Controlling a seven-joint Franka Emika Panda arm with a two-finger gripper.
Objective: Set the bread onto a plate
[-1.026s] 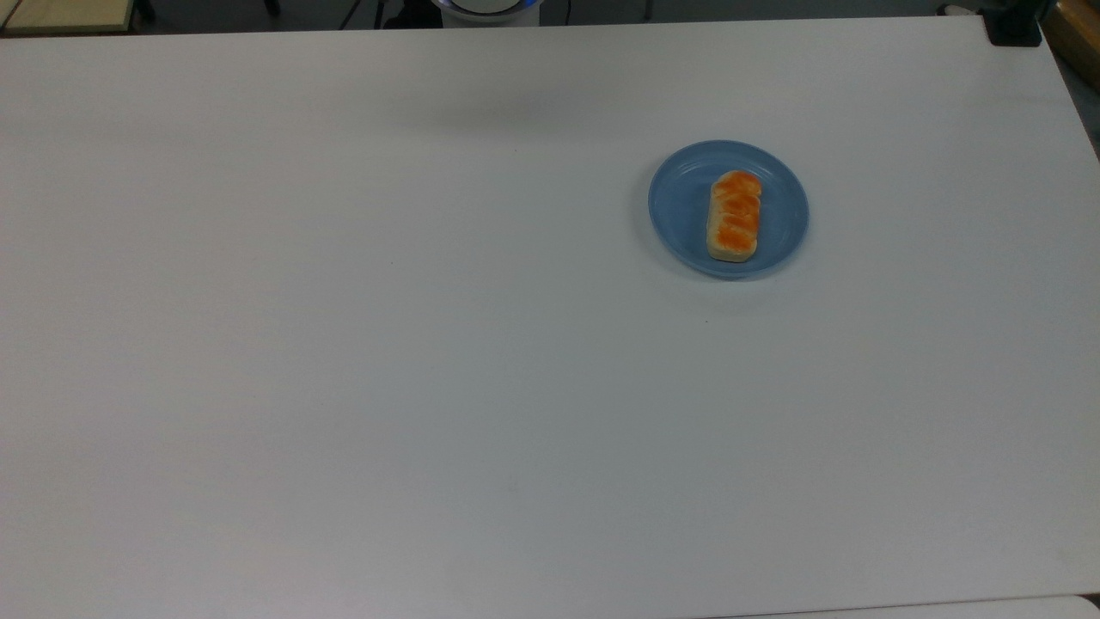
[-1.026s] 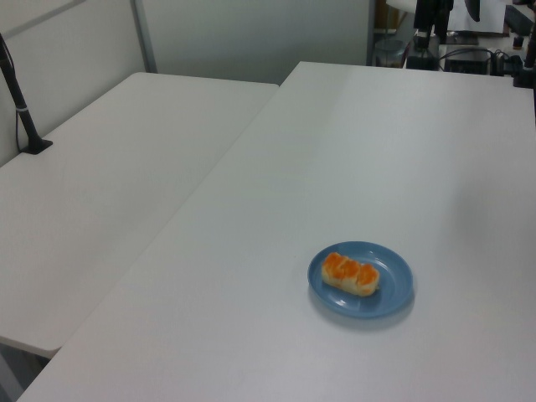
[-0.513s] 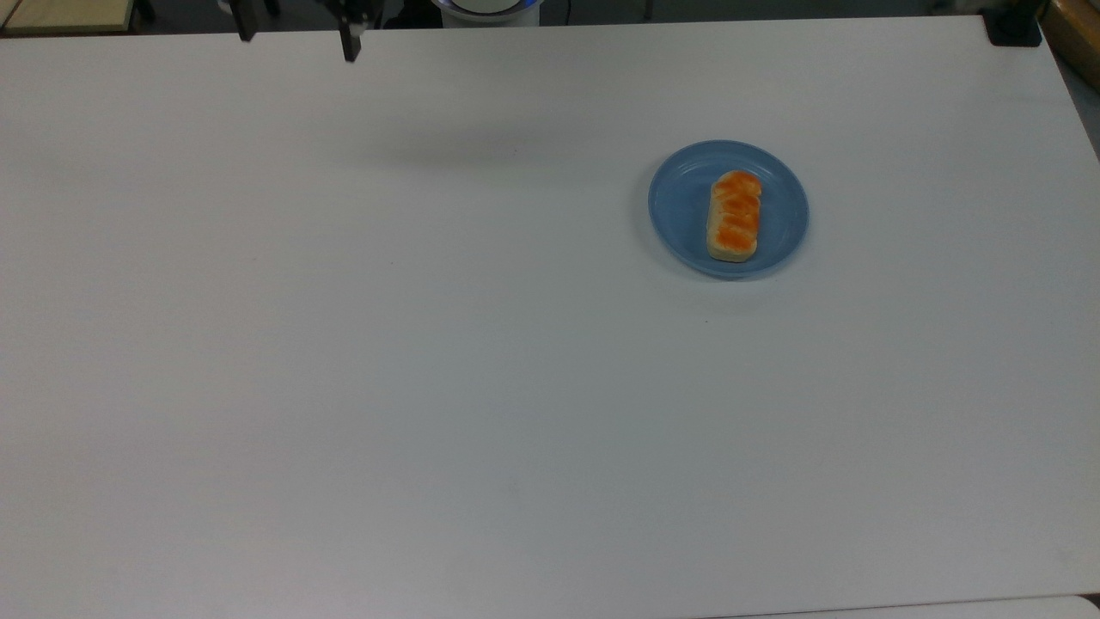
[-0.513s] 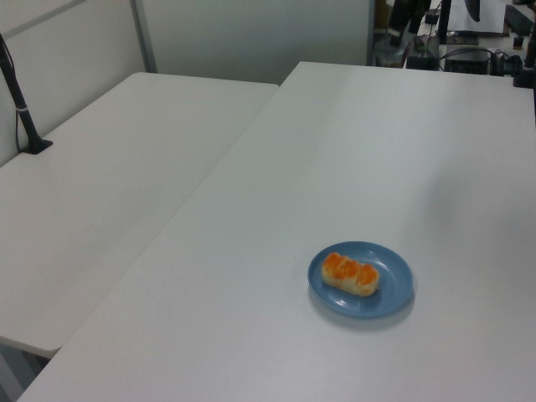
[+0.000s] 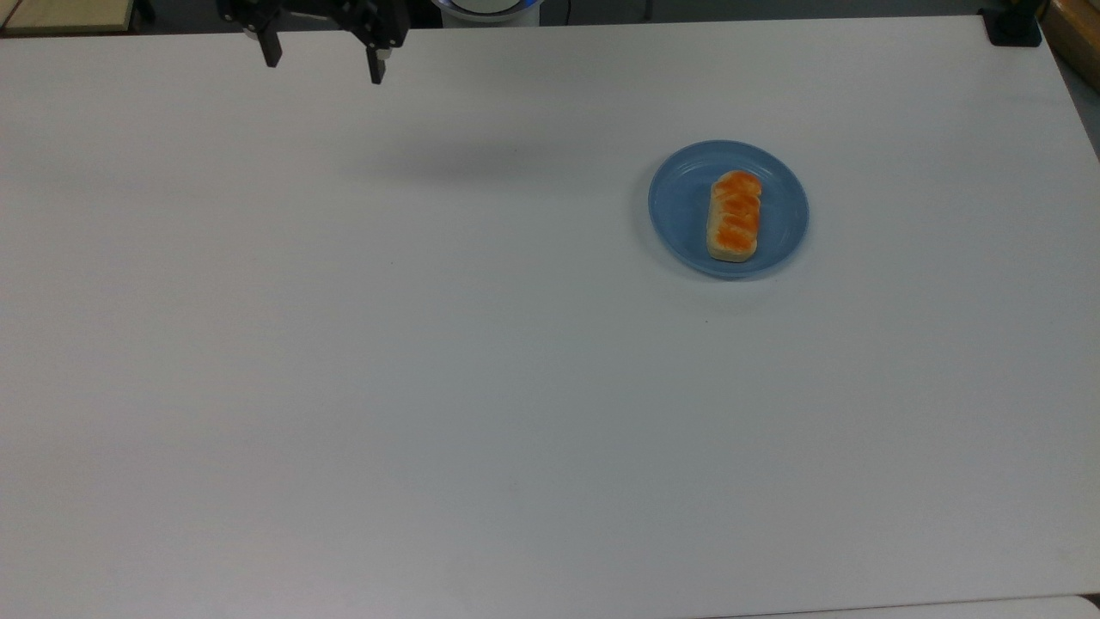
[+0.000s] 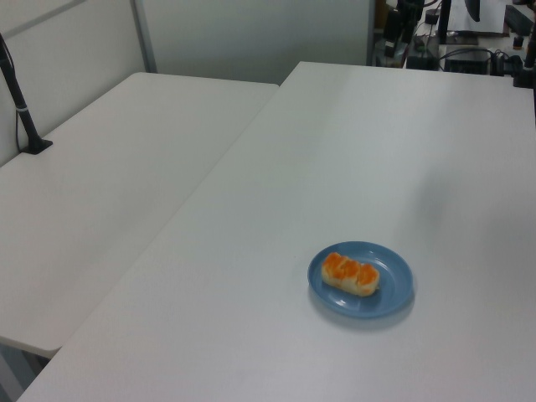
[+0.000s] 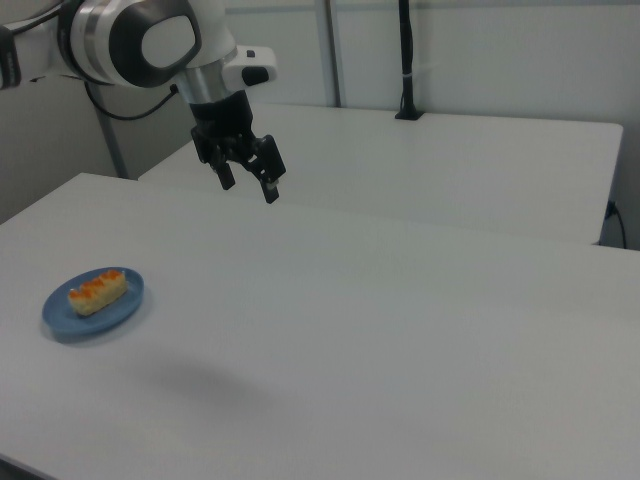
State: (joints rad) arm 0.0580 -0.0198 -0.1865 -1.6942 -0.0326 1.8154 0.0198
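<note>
The bread, a small loaf with cream sides and an orange-brown top, lies on the round light-blue plate on the white table. The same bread and plate show in the left view's lower middle, and the bread on the plate sits at the right view's left. My gripper hangs open and empty near the table's far edge in the top view, well to the left of the plate. In the right view the gripper floats high above the table.
A second white table adjoins on the left view's left, with a black post clamped on it. A dark clamp sits at the top view's upper right corner. The white arm reaches in from the right view's upper left.
The gripper came into the top view from the upper edge and has moved a little down and to the right. Bread and plate have not moved.
</note>
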